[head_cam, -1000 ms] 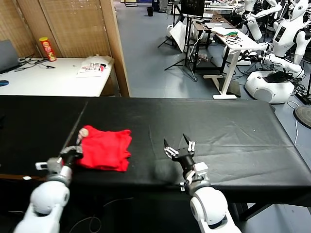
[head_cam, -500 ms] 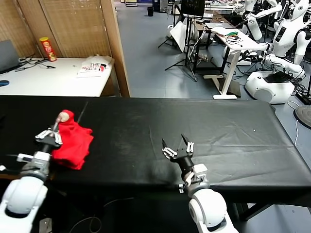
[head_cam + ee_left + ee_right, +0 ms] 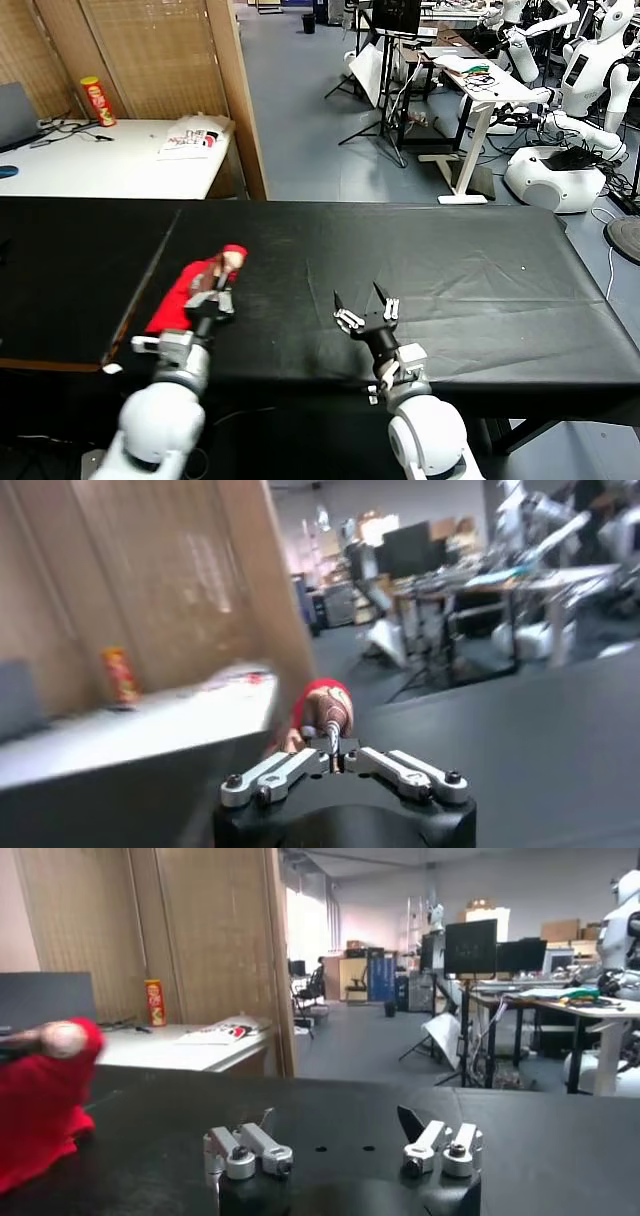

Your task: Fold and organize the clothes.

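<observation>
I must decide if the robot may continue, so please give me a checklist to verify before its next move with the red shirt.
1. Left gripper shut on the bright red cotton T-shirt: ok.
2. T-shirt lifted, hanging bunched from the gripper: ok.
3. T-shirt folded neatly: not ok, it is crumpled.
4. Right gripper open and apart from the T-shirt, well above the black cloth-covered table: ok.
5. Which side carries the print: cannot tell.
</observation>
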